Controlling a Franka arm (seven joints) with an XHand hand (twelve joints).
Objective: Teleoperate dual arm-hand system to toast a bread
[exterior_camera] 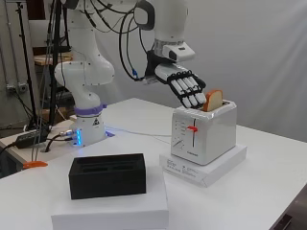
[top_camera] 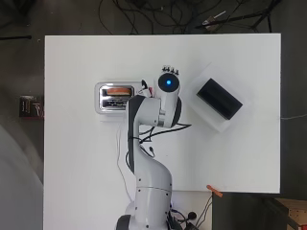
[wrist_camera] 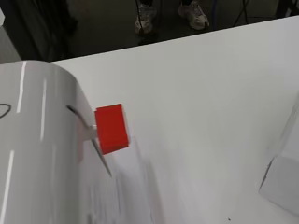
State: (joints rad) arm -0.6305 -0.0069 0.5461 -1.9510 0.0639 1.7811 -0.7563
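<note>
The hand (exterior_camera: 188,88) hovers with straight, empty fingers beside the bread slice (exterior_camera: 214,100) half-sunk in the toaster (exterior_camera: 205,132).

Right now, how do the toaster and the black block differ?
The toaster is white and tall with a red lever; the block is black and low. The toaster holds bread in a slot; the block's slots look empty. The hand hovers by the toaster, away from the block. Both stand on flat white boxes.

Glossy metal toaster (exterior_camera: 205,134), matt black holder (exterior_camera: 107,175)
</note>
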